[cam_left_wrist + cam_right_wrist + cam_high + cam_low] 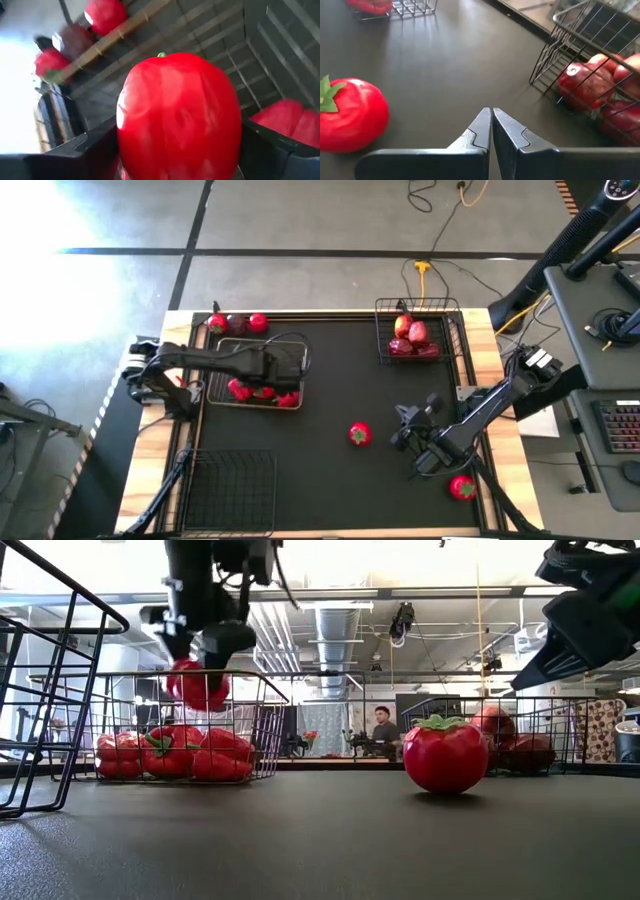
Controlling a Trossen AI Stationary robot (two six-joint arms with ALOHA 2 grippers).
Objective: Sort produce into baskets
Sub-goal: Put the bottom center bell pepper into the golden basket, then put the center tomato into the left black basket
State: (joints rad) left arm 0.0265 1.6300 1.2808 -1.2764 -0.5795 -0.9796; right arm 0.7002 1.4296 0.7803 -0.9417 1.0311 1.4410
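Observation:
My left gripper (pixel 203 648) is shut on a bright red bell pepper (pixel 177 117) above the middle-left wire basket (pixel 222 343), which holds several red peppers (pixel 170 752). My right gripper (pixel 491 114) is shut and empty, raised above the table a little right of a green-topped tomato (pixel 359 434), which rests on the black mat. A second tomato (pixel 462 487) lies near the table's near right corner. The far right basket (pixel 452 320) holds dark red apples (pixel 412 338). A third basket (pixel 230 492) stands at the near left. My left gripper pinches the bell pepper's two opposite sides (pixel 125 135) between its two fingers (pixel 92 145), coming from above and pointing down. The pepper's green stem end (pixel 161 54) points away from the wrist. The pepper (pixel 197 683) hangs clear above the peppers in the basket.
Three more red and maroon items (pixel 238 324) lie along the table's far edge, behind the pepper basket. A person (pixel 385 730) sits in the room beyond the table. Open black mat lies between the baskets, around the middle tomato (pixel 445 753).

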